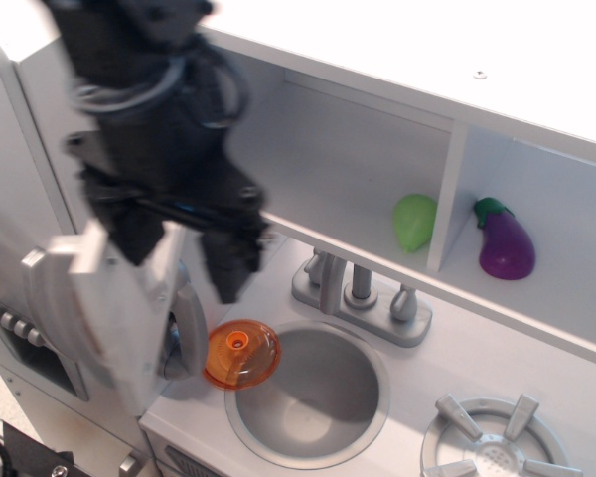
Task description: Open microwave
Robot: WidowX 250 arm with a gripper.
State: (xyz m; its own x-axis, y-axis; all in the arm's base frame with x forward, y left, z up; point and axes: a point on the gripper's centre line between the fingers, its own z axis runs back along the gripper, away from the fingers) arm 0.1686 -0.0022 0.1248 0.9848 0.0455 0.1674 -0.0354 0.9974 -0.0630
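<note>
One round grey metal sink [308, 393] sits nearest, an orange translucent lid [241, 354] resting on its left rim. Just left, the light-grey flat microwave door [114, 318] is swung far out, blurred, exposing the white empty-walled compartment [338, 174]. The black gripper [184, 253] hangs beside the door, jaws spread wide, gripping nothing. Further back stand a green vegetable [414, 221] and purple eggplant [505, 241].
</note>
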